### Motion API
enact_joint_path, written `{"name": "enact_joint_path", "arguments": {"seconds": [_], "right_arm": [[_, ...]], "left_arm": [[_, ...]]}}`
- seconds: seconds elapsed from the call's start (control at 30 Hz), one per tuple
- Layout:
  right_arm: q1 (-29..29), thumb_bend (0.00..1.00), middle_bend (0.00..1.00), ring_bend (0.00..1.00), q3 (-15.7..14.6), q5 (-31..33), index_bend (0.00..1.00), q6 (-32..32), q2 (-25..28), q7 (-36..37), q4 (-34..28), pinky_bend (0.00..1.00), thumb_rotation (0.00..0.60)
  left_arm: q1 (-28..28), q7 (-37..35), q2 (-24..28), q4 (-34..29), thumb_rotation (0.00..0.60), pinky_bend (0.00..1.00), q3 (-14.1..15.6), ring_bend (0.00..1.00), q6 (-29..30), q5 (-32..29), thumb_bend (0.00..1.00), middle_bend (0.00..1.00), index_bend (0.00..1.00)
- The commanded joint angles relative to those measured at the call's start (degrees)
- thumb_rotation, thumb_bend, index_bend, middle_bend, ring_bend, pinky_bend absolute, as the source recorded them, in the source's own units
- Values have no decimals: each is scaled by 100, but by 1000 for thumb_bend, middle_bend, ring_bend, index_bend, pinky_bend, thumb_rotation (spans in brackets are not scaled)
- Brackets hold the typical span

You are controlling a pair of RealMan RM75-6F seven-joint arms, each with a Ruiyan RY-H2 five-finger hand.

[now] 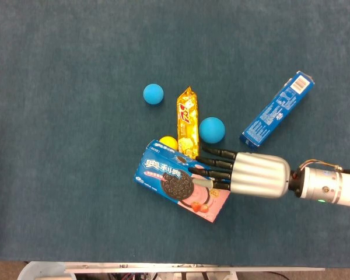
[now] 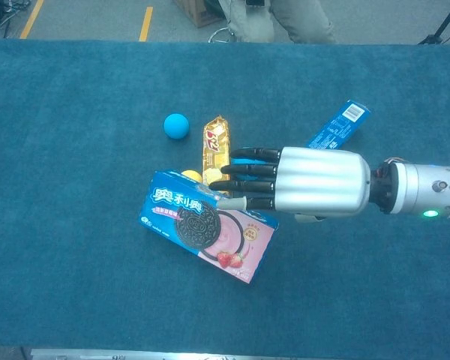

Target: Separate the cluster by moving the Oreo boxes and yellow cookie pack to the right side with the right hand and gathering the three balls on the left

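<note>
right hand lies flat, fingers extended and apart, holding nothing, fingertips over the right end of the oreo box. yellow cookie pack lies just behind the box, between two blue balls.

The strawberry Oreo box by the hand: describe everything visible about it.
The strawberry Oreo box is a flat cardboard carton, blue at its left end and pink at its right, printed with white Chinese lettering, a large dark cookie and strawberries. It looks closed and lies face up on the blue table cover, slanting down to the right. The yellow ball sits against its far edge, beside the yellow cookie pack. The right hand reaches over its right end, fingers extended, not gripping it.
</note>
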Motion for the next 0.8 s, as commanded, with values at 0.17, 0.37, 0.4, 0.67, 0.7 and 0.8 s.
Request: {"name": "enact_joint_path", "arguments": {"seconds": [0.17, 0.37, 0.4, 0.67, 0.7, 0.8], "right_arm": [[100, 0, 0, 0, -102, -130, 0, -212, 88, -130, -84, 80, 600], [116, 0, 0, 0, -102, -135, 0, -286, -8, -165, -4, 80, 600], [120, 0, 0, 0, -87, -132, 0, -299, -47, -184, 20, 80, 600], [228, 0, 0, 0, 58, -135, 0, -377, -274, -317, 166, 80, 600], [249, 0, 0, 0, 55, -132, 0, -413, -291, -316, 171, 80, 600], [281, 0, 0, 0, 14, -156, 0, -467, -312, -326, 183, 80, 600]], "left_arm": [[-3, -75, 61, -88, 600, 103, 22, 102, -34, 1, 333, 143, 155], [3, -117, 85, -102, 600, 104, 30, 102, -65, -52, 333, 143, 156], [7, -137, 95, -118, 600, 104, 33, 102, -66, -53, 333, 143, 155], [86, -375, 191, -178, 600, 103, 50, 102, 11, -76, 333, 143, 156], [91, -422, 209, -186, 600, 103, 66, 102, -11, -81, 333, 143, 156], [101, -537, 256, -196, 600, 104, 99, 102, -52, -66, 333, 143, 156]]}}
